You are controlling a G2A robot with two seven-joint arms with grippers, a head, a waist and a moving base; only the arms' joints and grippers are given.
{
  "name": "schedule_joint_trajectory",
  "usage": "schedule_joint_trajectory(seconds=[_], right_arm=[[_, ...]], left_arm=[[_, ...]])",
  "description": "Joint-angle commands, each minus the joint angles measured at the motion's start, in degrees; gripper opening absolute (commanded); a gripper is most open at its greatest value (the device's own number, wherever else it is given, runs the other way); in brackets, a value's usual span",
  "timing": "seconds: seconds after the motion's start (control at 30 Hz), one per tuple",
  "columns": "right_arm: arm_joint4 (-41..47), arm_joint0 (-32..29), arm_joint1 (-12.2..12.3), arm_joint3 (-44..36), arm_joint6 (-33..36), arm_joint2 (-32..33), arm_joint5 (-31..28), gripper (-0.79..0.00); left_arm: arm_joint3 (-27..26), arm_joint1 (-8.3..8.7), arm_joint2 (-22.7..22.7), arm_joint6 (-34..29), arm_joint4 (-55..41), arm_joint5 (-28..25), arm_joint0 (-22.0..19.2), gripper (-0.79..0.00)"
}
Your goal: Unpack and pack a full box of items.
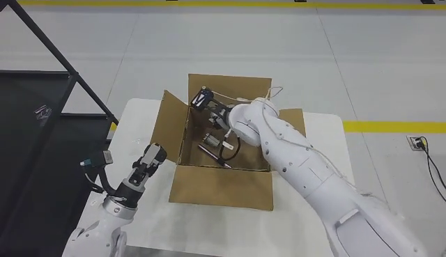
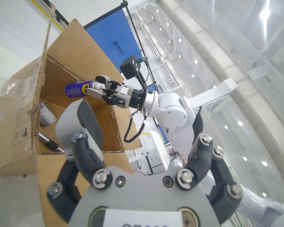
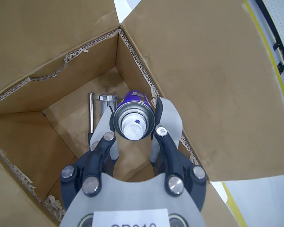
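Fingers (image 3: 171, 116) of the right hand (image 3: 135, 116) are closed on the neck end of a spray can (image 3: 132, 100), one on each side just under its white cap. The cap faces back toward the wrist. The can's long axis runs straight on from the hand, and its blue body sticks out past the fingertips.

Beyond the can's base lies the floor of the open cardboard box (image 3: 203, 72). Two more items rest there, near each other: a chrome rod (image 3: 91, 112) and a short metal fitting (image 3: 105, 103). From this hand the rod lies across the can's line. The can looks to hang clear of the floor, with a box wall and its raised flap just beside the hand. In the top view the right hand (image 1: 216, 115) is over the corner of the box farthest from the robot.

The left hand (image 2: 142, 116) is spread wide and holds nothing. It hangs over the bench (image 1: 139, 128) outside the box, with a side wall between it and the contents. From it, the can (image 2: 77, 89) is well apart, up past the flap.

The coming move probably turns on the can's line. Because it continues the hand's own axis, going further in or drawing out both mean travelling along that axis. The near wall is then the thing most likely to snag. For the rod and fitting, the right hand is much the nearer.
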Motion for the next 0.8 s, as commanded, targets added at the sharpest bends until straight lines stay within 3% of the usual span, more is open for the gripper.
schedule_joint_trajectory(seconds=[0.0,0.23,0.37,0.53,0.77], right_arm=[[-3.33,-5.24,2.8,-11.06,3.6,4.3,1.88,-0.785],[-15.53,-26.56,9.49,-45.82,14.12,20.22,6.81,-0.785],[-22.94,-35.37,10.76,-57.36,20.03,27.67,16.96,-0.785],[-34.16,-40.48,11.33,-61.5,29.38,35.51,28.31,-0.785],[-30.75,-39.9,11.79,-52.58,34.57,45.28,25.96,-0.785]], left_arm=[[0.04,0.02,0.11,0.32,-0.15,-0.06,-0.09,0.0],[0.23,0.13,0.05,1.15,-0.44,-0.08,-0.18,0.0],[0.3,0.2,-0.04,1.37,-0.67,-0.13,0.06,0.0],[0.58,0.29,0.2,1.25,-0.77,-0.52,0.49,0.0],[0.94,0.44,0.39,0.95,-0.67,-0.73,0.65,0.0]])
